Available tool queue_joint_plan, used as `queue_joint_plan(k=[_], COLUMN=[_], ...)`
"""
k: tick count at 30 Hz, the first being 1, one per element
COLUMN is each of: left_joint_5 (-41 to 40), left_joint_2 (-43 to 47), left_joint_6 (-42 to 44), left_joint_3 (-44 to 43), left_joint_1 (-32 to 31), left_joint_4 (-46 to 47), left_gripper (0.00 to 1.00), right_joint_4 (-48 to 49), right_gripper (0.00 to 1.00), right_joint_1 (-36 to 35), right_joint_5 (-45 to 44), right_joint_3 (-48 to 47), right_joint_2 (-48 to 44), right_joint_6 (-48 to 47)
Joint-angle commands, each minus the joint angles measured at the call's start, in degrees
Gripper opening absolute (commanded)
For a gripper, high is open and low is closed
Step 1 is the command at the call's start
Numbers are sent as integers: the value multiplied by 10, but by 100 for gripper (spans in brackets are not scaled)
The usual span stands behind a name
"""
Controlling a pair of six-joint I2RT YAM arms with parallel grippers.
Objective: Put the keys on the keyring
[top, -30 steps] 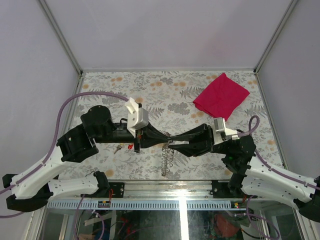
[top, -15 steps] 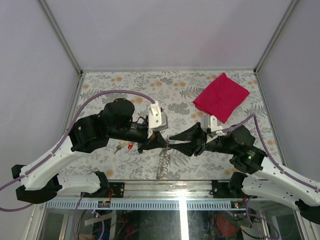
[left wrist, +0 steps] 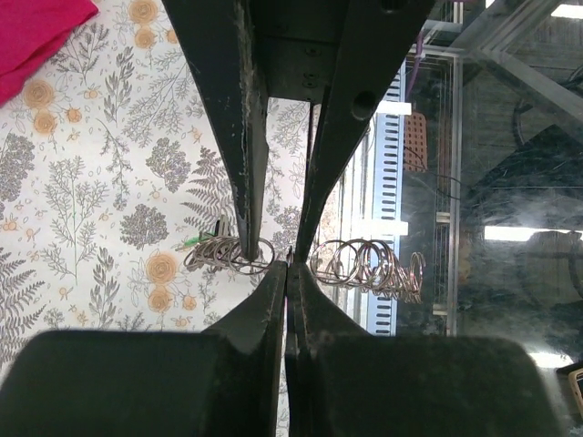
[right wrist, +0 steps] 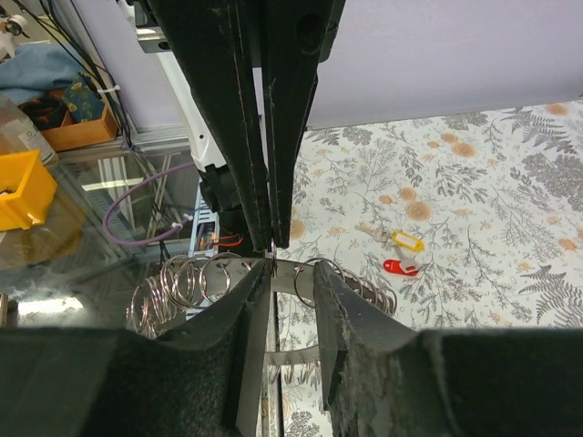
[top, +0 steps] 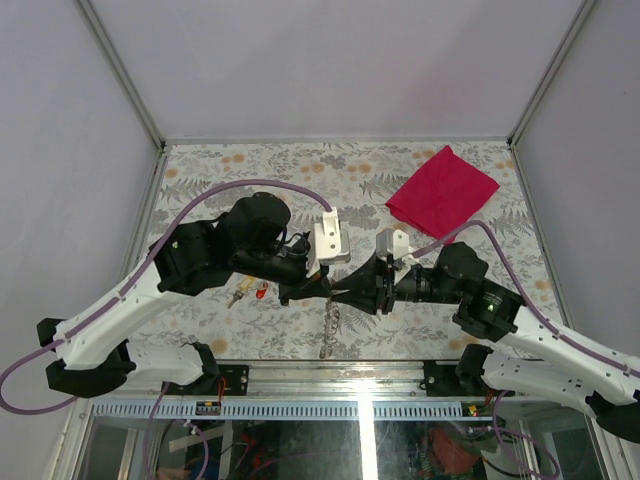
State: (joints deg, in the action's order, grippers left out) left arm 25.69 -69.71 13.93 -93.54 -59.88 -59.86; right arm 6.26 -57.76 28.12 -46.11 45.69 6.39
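while my left claw is pinching the keyring shut, i'm wanting the half-open right claw, grip unclear, squared.

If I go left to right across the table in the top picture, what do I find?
yellow key → red key → rings → red cloth

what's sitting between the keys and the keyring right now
The left tool: the keys lie on open floral table beside the keyring chain, where the left tool and right tool meet.
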Motion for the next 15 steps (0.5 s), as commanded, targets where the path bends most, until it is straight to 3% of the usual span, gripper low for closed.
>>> queue_joint_plan(k=[1,15], left_joint_5=[-3,-11], left_joint_2=[0,-11], left_joint_6=[10,8], left_joint_3=[-28,-30], left_joint_1=[-6,-12], left_joint_4=[1,-2], left_gripper=[0,0], right_joint_4=[17,60], right_gripper=[30,22], right_joint_1=[-2,-2], right_joint_5=[21,48], right_joint_3=[-32,-28], right_joint_2=[9,20], right_joint_6=[-3,15])
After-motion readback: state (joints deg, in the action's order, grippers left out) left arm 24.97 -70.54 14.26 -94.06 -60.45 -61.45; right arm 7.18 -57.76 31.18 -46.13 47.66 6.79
